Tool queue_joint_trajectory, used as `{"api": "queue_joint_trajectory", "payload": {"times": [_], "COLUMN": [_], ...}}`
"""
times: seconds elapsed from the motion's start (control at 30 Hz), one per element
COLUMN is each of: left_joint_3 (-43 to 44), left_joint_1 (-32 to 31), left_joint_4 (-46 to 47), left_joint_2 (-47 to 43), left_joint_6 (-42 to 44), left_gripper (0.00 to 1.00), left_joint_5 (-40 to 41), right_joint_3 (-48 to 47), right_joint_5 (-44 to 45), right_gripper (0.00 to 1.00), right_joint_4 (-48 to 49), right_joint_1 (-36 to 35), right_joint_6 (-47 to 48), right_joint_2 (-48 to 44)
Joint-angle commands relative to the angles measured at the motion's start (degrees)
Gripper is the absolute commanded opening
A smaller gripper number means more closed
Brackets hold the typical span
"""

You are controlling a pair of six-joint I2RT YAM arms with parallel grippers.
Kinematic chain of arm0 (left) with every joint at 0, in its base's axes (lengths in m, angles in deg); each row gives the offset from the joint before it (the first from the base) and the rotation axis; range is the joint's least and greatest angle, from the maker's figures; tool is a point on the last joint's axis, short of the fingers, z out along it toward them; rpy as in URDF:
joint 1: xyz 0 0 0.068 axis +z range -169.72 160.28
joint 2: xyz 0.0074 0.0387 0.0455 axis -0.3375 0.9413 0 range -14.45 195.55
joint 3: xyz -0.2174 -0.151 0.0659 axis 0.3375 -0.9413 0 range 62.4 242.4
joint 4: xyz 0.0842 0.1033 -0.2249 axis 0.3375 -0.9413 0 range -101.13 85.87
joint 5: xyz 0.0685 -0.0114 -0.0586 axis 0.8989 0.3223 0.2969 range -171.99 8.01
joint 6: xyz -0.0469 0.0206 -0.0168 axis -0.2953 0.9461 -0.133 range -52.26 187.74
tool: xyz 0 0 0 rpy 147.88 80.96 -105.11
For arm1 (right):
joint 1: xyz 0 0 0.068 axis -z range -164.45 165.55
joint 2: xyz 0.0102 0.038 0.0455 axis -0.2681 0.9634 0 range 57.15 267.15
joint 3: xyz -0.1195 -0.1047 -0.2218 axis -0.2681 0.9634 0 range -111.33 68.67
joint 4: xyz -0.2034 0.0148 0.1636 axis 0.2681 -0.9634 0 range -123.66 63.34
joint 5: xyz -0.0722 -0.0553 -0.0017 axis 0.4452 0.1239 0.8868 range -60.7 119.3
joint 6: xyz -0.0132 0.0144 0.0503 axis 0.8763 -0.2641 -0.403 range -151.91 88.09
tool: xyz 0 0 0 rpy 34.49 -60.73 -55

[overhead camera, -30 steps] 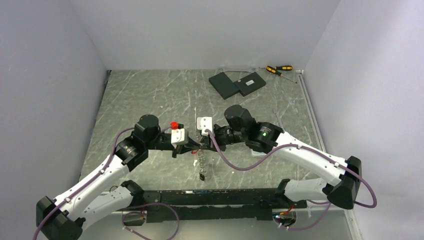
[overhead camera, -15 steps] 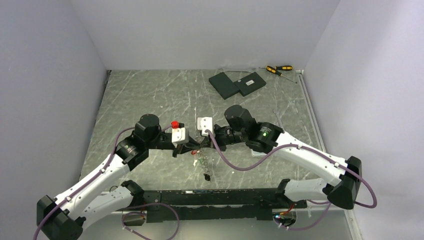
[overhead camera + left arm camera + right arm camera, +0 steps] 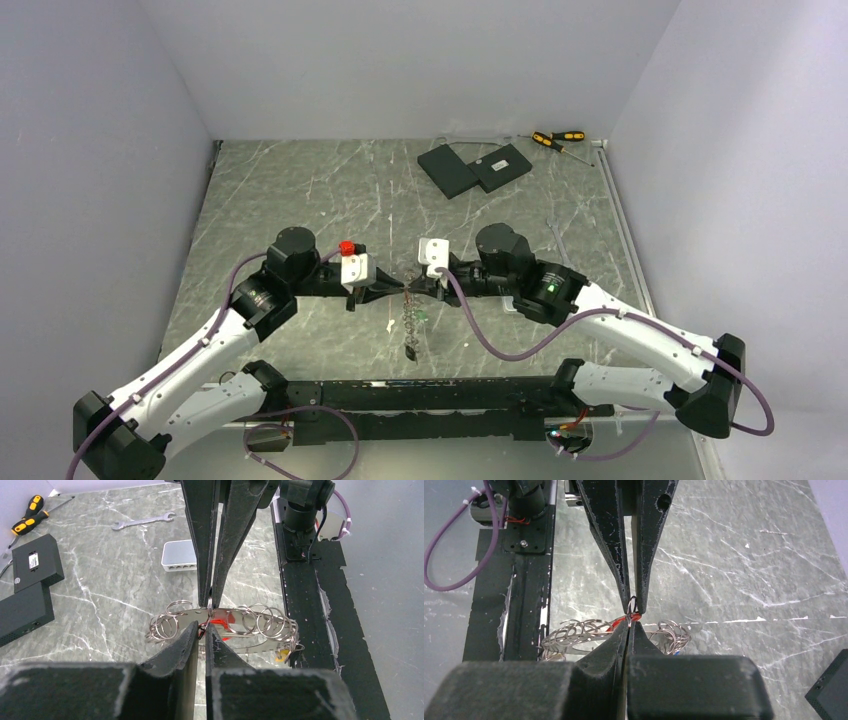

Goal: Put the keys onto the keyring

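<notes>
The keyring (image 3: pixel 250 617), a flat grey metal ring strung with several small wire loops, hangs between my two grippers above the table; it also shows in the top view (image 3: pixel 408 322). My left gripper (image 3: pixel 204 630) is closing on its edge at one small loop. My right gripper (image 3: pixel 629 625) meets it tip to tip and is shut on that same loop. A yellow key (image 3: pixel 282 654) hangs at the keyring's right end, and a blue key (image 3: pixel 677 653) shows low in the right wrist view. Both grippers (image 3: pixel 398 290) (image 3: pixel 416 289) touch in the top view.
Two black slabs (image 3: pixel 473 167) and two yellow-and-black screwdrivers (image 3: pixel 556 139) lie at the back right. A small white box (image 3: pixel 179 562) and a wrench (image 3: pixel 142 522) lie on the marble table behind the right arm. The black base rail (image 3: pixel 420 395) runs along the near edge.
My right arm has drawn back to the right, and the meeting point of the two grippers has shifted slightly right. The keyring still hangs below them. My left arm has hardly moved.
</notes>
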Motion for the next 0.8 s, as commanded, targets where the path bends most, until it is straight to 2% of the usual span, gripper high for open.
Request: {"api": "queue_joint_trajectory", "payload": {"times": [0.0,0.17,0.33,0.77], "left_joint_3": [1.94,1.94,1.88,1.41], "left_joint_1": [-0.04,-0.05,-0.01,-0.04], "left_joint_4": [1.49,1.54,1.93,2.89], "left_joint_2": [-0.21,-0.17,-0.16,-0.77], "left_joint_6": [-0.51,-0.67,-1.02,-1.65], "left_gripper": [0.10,0.05,0.05,0.05], "left_joint_5": [-1.16,-1.19,-0.97,-0.28], "right_joint_3": [-0.06,0.81,2.90,6.09], "right_joint_5": [-0.88,0.43,2.33,6.80], "right_gripper": [0.00,0.00,0.00,0.00], "right_joint_4": [9.50,11.80,17.31,23.95], "right_joint_1": [-0.20,-0.20,-0.17,-0.19], "right_joint_6": [-1.76,-2.54,-4.40,-6.42], "right_joint_2": [-1.53,-1.74,-2.34,-4.48]}}
